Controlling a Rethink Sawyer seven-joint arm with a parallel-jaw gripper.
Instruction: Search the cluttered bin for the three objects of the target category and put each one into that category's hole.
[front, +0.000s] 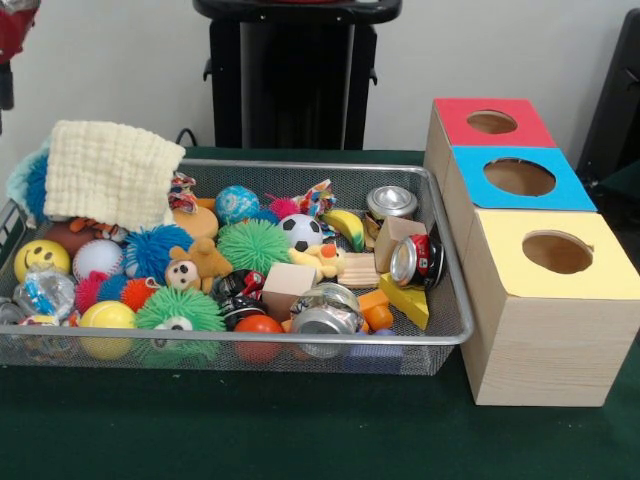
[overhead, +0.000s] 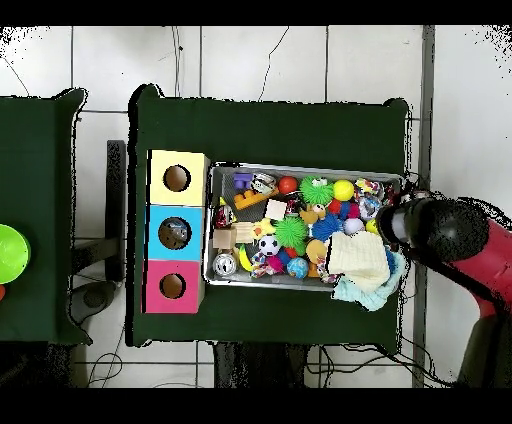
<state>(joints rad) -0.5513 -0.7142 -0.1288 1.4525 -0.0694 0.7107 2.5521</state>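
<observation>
Closest to the camera, the wire bin (front: 452, 330) sits on the green surface (front: 300, 430), stuffed with toys. Up front there's a crushed silver can (front: 322, 318) next to an orange ball (front: 259, 327) and a fuzzy green ball (front: 178, 308). Farther back: a red can (front: 418, 261), another can (front: 390, 203), a soccer ball (front: 301, 232) and a cream cloth (front: 112, 172). The boxes' yellow hole (front: 557, 252), blue hole (front: 519, 177) and red hole (front: 491, 122) line up alongside. Can't tell the hand's state; the arm (overhead: 450, 232) hangs over the bin's end.

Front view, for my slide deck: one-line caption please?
Wire bin crammed with balls, cans and toys beside three wooden boxes with red, blue and yellow holed tops.
</observation>
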